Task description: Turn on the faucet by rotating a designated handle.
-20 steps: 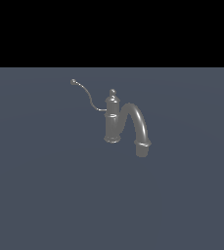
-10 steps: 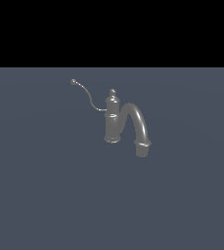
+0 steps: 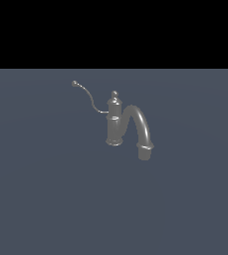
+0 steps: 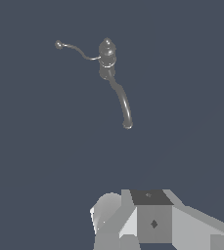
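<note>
The grey faucet (image 3: 114,124) stands on the flat dark floor, its ribbed column topped by a knob and its thick arched spout (image 3: 141,124) bending toward the exterior view's right. The handle (image 3: 89,98), a thin S-curved lever ending in a small ball, reaches from the column toward the exterior view's upper left. The wrist view looks down on the faucet (image 4: 107,54), the handle (image 4: 76,48) and the spout (image 4: 123,103). Only grey blocky parts of my gripper (image 4: 133,219) show at that picture's edge, well apart from the faucet. Its fingertips are cut off, and the exterior view shows no gripper.
A plain blue-grey floor (image 3: 46,199) spreads around the faucet. A black band fills the upper part of the exterior view.
</note>
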Motion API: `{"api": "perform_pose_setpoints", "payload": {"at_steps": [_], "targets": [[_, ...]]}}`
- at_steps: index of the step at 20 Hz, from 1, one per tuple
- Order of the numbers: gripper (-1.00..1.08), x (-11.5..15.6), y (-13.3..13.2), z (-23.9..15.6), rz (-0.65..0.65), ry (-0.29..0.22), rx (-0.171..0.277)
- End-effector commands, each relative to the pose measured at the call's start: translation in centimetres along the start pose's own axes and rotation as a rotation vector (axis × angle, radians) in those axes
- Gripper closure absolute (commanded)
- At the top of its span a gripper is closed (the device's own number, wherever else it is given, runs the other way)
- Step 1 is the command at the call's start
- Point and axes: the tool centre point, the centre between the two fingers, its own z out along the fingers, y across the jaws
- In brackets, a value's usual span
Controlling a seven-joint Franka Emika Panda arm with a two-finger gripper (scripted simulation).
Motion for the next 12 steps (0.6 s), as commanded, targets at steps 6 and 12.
{"api": "perform_pose_setpoints", "payload": {"at_steps": [6, 12], "targets": [[1.08, 2.7, -0.7, 0.6, 0.084, -0.005, 0.027], [1.08, 6.2, -1.8, 1.8, 0.199, -0.016, 0.057]]}}
